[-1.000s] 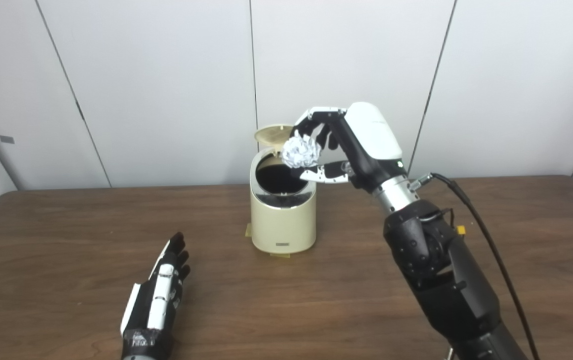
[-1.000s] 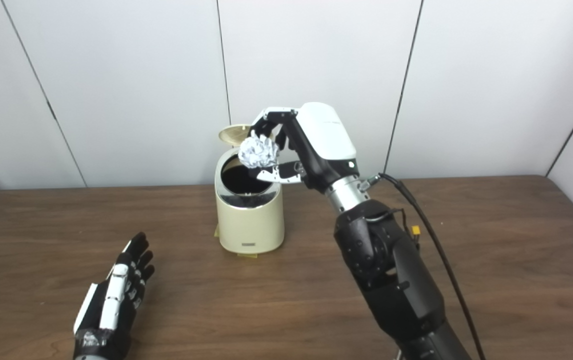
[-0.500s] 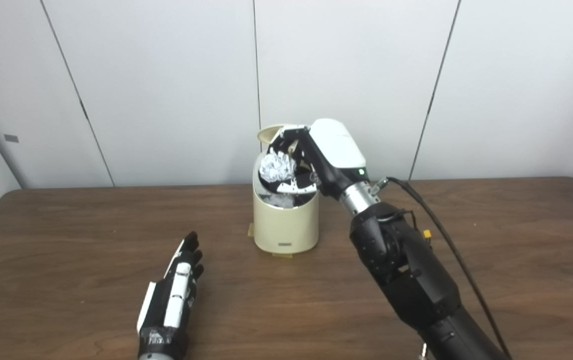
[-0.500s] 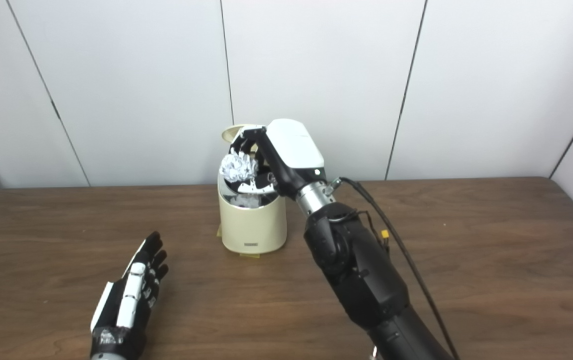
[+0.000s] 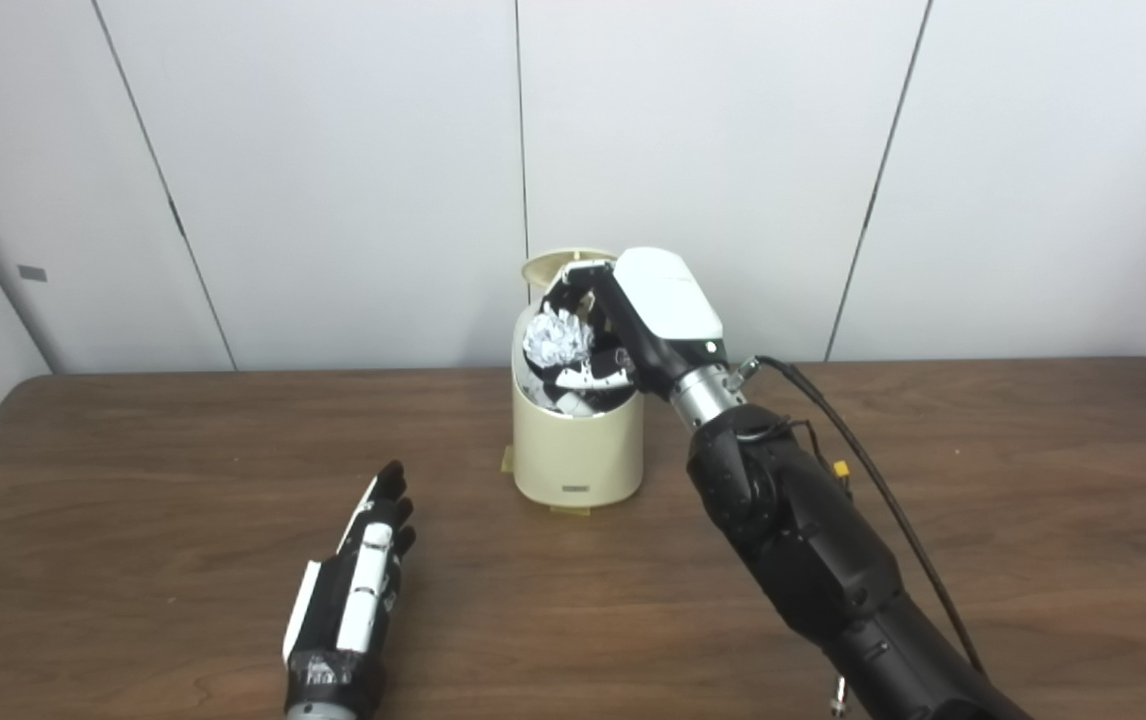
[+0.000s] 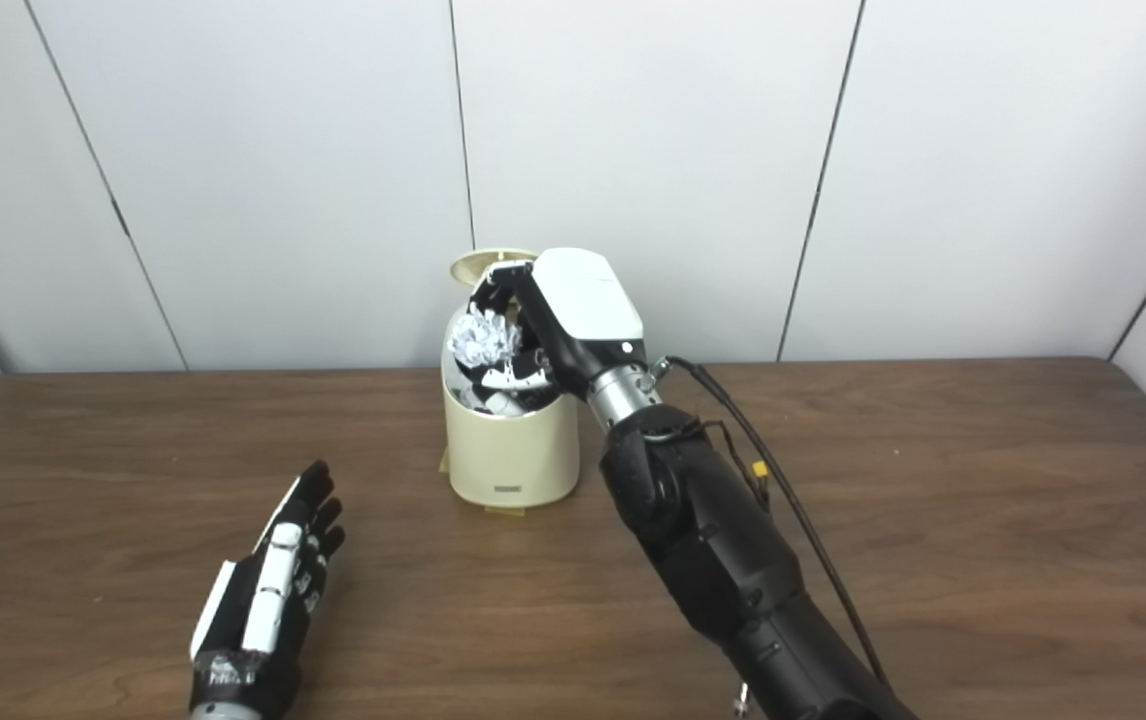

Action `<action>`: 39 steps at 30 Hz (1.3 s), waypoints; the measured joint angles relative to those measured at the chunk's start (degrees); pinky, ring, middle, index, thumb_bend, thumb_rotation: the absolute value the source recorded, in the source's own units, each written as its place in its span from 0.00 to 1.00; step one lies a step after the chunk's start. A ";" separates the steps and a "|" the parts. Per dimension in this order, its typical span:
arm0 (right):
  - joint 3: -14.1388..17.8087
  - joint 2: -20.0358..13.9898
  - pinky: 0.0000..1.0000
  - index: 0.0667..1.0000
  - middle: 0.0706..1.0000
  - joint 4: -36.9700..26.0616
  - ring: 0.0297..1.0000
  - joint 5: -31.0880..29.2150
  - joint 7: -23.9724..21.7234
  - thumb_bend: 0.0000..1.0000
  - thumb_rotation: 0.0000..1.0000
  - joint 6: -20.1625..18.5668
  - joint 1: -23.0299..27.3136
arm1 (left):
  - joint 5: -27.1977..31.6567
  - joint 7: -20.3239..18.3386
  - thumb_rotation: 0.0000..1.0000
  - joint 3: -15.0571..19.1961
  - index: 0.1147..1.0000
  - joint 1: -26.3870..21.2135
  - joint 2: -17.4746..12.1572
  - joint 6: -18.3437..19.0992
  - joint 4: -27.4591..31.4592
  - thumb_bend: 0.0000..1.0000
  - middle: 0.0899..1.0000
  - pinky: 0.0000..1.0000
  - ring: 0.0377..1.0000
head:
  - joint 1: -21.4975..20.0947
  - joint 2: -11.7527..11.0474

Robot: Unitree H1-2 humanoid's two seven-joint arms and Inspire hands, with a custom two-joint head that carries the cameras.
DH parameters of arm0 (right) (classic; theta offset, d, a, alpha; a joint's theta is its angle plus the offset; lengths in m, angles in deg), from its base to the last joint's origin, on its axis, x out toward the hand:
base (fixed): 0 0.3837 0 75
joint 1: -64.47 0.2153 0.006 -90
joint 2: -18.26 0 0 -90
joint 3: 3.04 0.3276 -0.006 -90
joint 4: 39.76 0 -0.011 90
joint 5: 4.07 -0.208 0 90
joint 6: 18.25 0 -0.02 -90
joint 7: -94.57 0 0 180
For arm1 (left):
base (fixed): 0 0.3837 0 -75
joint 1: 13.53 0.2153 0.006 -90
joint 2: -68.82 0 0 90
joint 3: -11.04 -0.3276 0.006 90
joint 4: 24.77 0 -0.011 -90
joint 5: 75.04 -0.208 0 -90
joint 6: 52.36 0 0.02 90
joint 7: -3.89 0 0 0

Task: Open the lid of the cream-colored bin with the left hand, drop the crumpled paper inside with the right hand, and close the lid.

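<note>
The cream-colored bin stands at the middle back of the brown table, its lid tipped up and open behind the mouth. My right hand reaches down over the bin's mouth and is shut on the crumpled white paper, which sits just at the opening. It shows the same in the right eye view, with the paper over the bin. My left hand is held on edge just over the table in front and to the left of the bin, fingers straight and apart, holding nothing.
The table stretches wide to both sides of the bin. A black cable runs along my right forearm. White wall panels stand close behind the bin.
My right hand has moved left and down with the paper, from above and beside the bin's rim to its open mouth. The camera has shifted a little. My left hand stays on edge.
</note>
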 measured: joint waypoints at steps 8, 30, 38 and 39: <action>0.89 -1.44 0.34 0.50 0.49 -1.24 0.39 0.50 -0.79 0.50 0.00 -1.64 0.00 | 0.59 -0.41 0.81 0.37 1.00 0.00 -0.30 0.00 0.00 0.54 1.00 1.00 1.00 | -1.05 0.88; -2.00 -2.73 0.67 0.59 0.62 -5.99 0.60 5.80 -8.11 1.00 0.24 -9.26 -0.17 | -0.02 -0.74 0.82 0.04 1.00 0.02 -0.52 -0.03 0.17 0.54 1.00 1.00 1.00 | 0.00 -0.35; -2.06 -3.20 0.75 0.55 0.55 -7.25 0.59 5.19 -9.97 0.96 0.20 -9.49 -0.39 | 0.18 -0.71 0.78 -0.37 1.00 0.23 -0.34 -0.03 1.61 0.57 1.00 1.00 1.00 | 0.61 0.09; -2.02 -3.24 0.77 0.55 0.53 -7.38 0.59 5.06 -10.24 0.95 0.20 -9.62 -0.38 | 0.30 -0.75 0.82 -0.38 1.00 0.23 -0.33 -0.04 1.61 0.58 1.00 1.00 1.00 | 0.79 0.09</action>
